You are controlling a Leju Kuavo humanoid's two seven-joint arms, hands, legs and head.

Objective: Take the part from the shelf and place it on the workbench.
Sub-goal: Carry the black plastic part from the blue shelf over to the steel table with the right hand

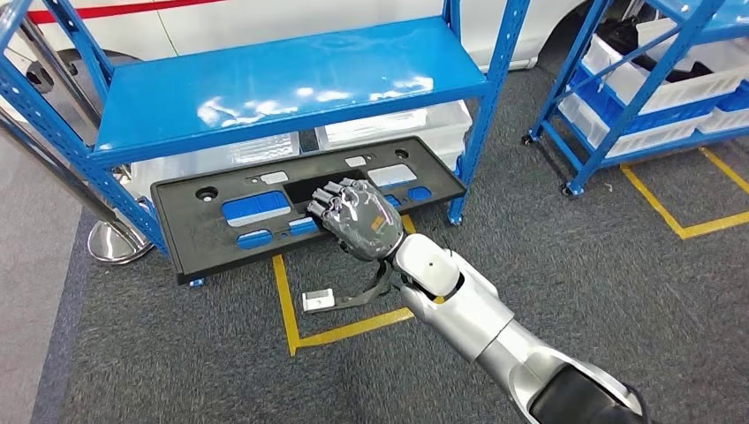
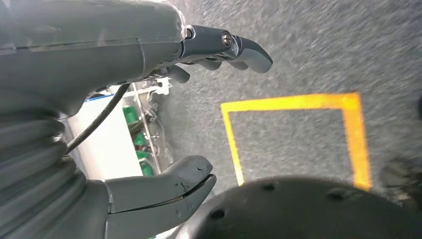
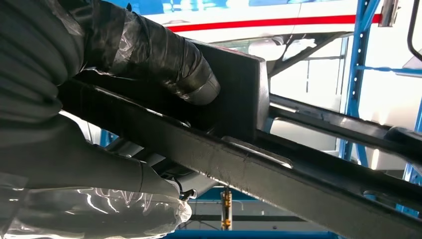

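The part [image 1: 190, 231] is a long black plastic panel with blue-showing cutouts. It hangs tilted in front of the blue shelf [image 1: 283, 79], below its top board and partly outside the frame. My right hand [image 1: 358, 216] grips the panel's near edge around the middle, fingers curled over the top face. In the right wrist view the taped thumb [image 3: 164, 55] presses on the panel [image 3: 278, 179] from one side. My left hand [image 2: 99, 55] hangs over the grey carpet, thumb and fingers apart, holding nothing.
White bins [image 1: 389, 128] sit low in the shelf behind the panel. A second blue rack [image 1: 618, 115] with white bins stands at the right. Yellow floor tape [image 1: 287, 309] marks squares on the carpet. A chrome post base [image 1: 115, 243] stands at the left.
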